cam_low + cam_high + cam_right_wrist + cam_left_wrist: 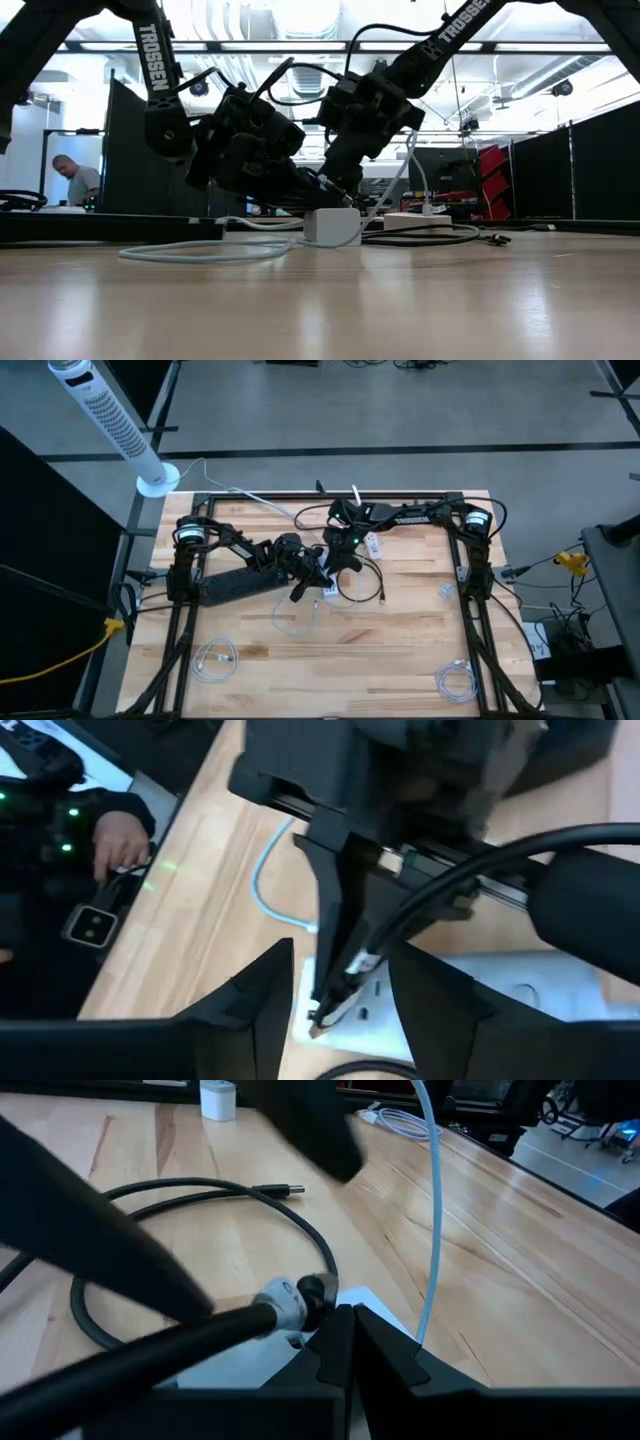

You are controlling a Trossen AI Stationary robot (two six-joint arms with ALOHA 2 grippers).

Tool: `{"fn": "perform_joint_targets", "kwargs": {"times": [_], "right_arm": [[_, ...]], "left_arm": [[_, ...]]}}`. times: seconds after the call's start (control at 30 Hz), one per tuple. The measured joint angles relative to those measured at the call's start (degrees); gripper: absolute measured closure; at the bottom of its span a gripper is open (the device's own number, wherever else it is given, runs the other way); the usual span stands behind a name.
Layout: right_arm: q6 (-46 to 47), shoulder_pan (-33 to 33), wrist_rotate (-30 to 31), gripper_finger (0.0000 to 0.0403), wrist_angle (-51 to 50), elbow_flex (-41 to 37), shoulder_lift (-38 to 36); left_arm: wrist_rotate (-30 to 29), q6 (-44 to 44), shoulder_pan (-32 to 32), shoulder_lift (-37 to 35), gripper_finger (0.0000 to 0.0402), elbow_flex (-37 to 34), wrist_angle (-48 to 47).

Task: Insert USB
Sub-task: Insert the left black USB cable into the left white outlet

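Observation:
A white hub [329, 591] lies flat near the table's middle, and a white cord runs from it. My left gripper [318, 578] slants down onto it from the left, shut on the plug end [335, 1000] of a black cable [365, 585] whose loop rests on the wood. My right gripper [342, 950] comes from the far right and is open. Its two fingers stand on either side of the left fingertips, just above the hub [470, 1010]. In the low view both grippers [325, 190] meet over the hub [332, 225]. My left gripper pinches the black cable's plug [335, 1000] between its two thin fingers [328, 920], just behind the grey collar [285, 1298]. The fingers slant down from the table's left, along the plug. The plug's tip is at the hub's top face, and the cable trails off slack. Whether my right gripper touches the hub I cannot tell.
A long black power strip [235, 582] lies left of the hub. White cable coils lie at the near left [213, 657] and near right [455, 680]. Another white block [415, 220] sits behind the hub. A person [75, 180] is beyond the table.

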Motion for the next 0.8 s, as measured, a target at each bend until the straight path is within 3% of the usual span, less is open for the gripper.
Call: {"fn": "perform_joint_targets", "kwargs": {"times": [0.27, 0.43, 0.67, 0.8], "right_arm": [[3.1, 0.1, 0.1, 0.0280, 1.3, -0.1, 4.0], [3.0, 0.0, -6.6, 0.0275, 1.6, -0.2, 4.3], [2.8, 0.2, -6.6, 0.0254, 1.9, -0.2, 4.2], [2.8, 0.4, -6.6, 0.0263, 3.0, -0.2, 4.1]], "left_arm": [[0.0, -0.2, 0.0, 0.0, 0.0402, 0.0, 0.1], [0.0, -0.4, -0.1, 0.0, 0.0402, 0.0, 0.0], [0.0, -0.4, -0.1, 0.0, 0.0402, 0.0, 0.0], [0.0, -0.4, -0.1, 0.0, 0.0402, 0.0, 0.1]]}}
